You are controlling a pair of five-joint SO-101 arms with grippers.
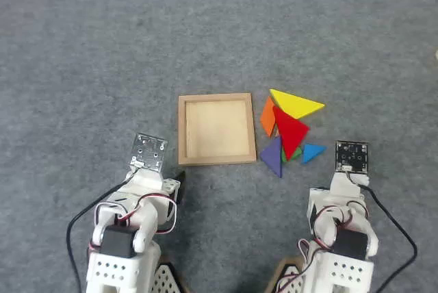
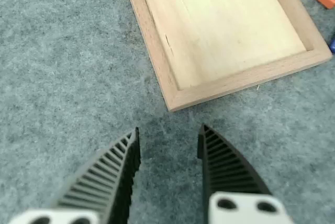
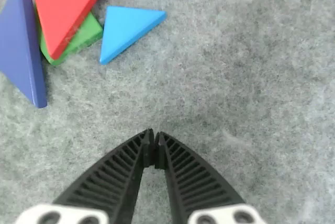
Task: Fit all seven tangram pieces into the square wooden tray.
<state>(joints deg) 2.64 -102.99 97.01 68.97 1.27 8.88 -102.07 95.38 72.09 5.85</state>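
Empty wooden tray (image 1: 183, 129); left pincer (image 2: 170, 130) parted, right pincer (image 3: 154, 132) closed on nothing. The loose blue triangle (image 3: 125, 28) is best gripped first, by opposite edges.

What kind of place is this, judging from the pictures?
Probably a robot test bench: on a grey felt-like work surface, the left arm and right arm stand side by side, and a wooden tray lies beside coloured tangram pieces.
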